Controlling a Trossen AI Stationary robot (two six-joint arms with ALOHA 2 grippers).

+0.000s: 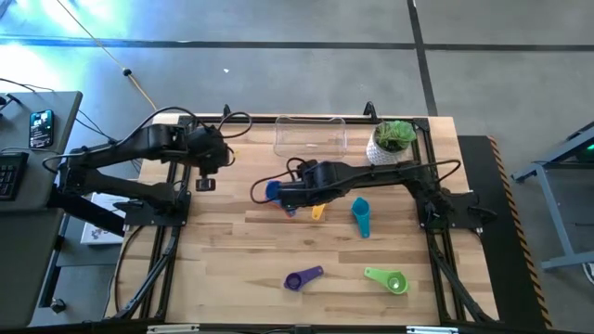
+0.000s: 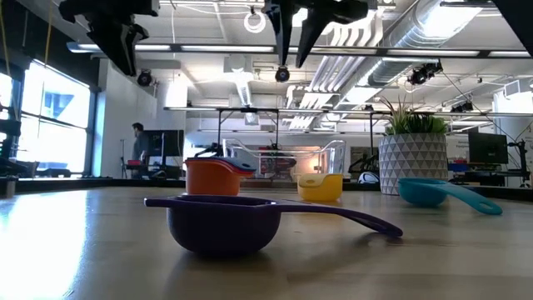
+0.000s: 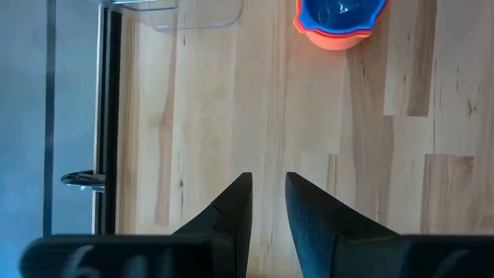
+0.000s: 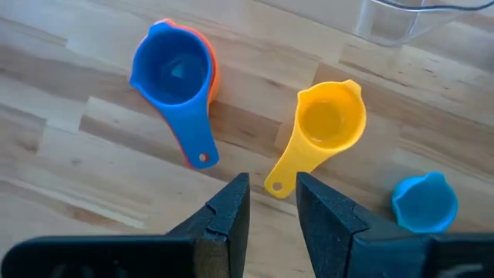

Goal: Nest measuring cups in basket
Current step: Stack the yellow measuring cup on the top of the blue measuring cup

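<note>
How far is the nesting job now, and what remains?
Done: blue cup sits inside orange cup. In hand: nothing; right gripper hovers open over the yellow cup. Left: yellow, teal, purple, green cups loose; basket holds none.

- We see a light wooden slatted table top spread beneath both pincers.
- We see a white faceted pot holding a green plant at the table's far edge, beyond the right pincer and well apart from the left one.
- We see a person in dark clothes standing in the room far behind the pincers.
- We see a black phone on a dark side desk, well outside the left pincer.
</note>
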